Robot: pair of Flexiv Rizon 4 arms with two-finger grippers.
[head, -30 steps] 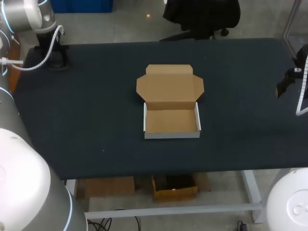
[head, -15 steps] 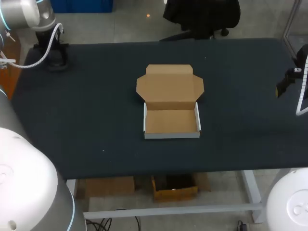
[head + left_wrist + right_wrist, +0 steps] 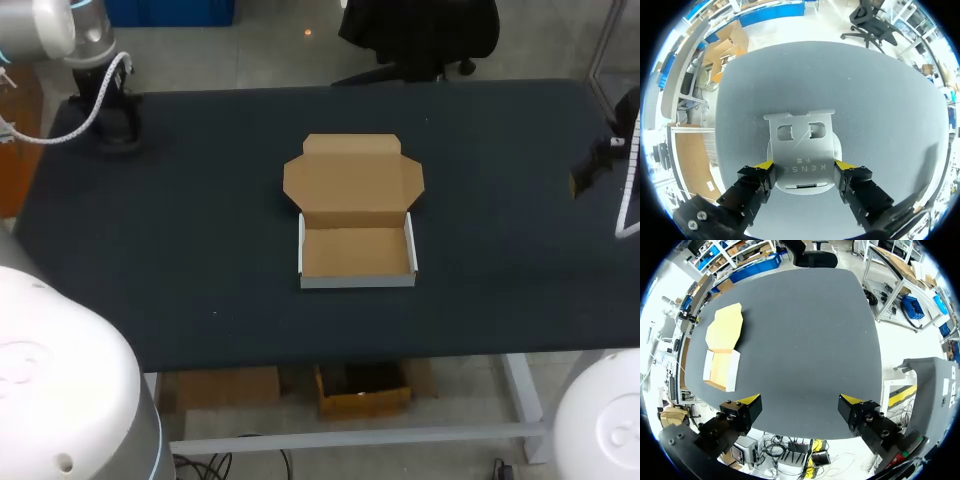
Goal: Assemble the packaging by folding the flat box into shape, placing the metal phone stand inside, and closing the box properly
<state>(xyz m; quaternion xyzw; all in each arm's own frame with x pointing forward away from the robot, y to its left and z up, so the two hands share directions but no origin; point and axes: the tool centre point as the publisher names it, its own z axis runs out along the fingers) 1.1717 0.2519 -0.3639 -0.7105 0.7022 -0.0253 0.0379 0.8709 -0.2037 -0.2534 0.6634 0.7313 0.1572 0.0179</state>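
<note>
The left gripper (image 3: 803, 165) is clenched on the stand (image 3: 801, 142). Its yellow fingertips (image 3: 764, 164) press the metal plate from two sides, with the plate upright between them and its two cut-outs just ahead of the tips. By the head view this grasp sits near the far left corner of the table (image 3: 200, 220), well apart from the box (image 3: 357, 281), which does not show ahead of these fingers at all.

As I judge it, the folding is done. The box stands in the middle of the table as a shallow tray with raised white walls, and its lid (image 3: 352, 180) lies open and flat behind it, side flaps spread. The tray holds nothing, only bare brown card. What remains is to carry the stand across, set it inside, then fold the lid over and tuck it in.

The right gripper (image 3: 800, 402) has its fingers released and empty, with only dark tabletop between them. The box lies well ahead of them and off to one side, far out of reach.
</note>
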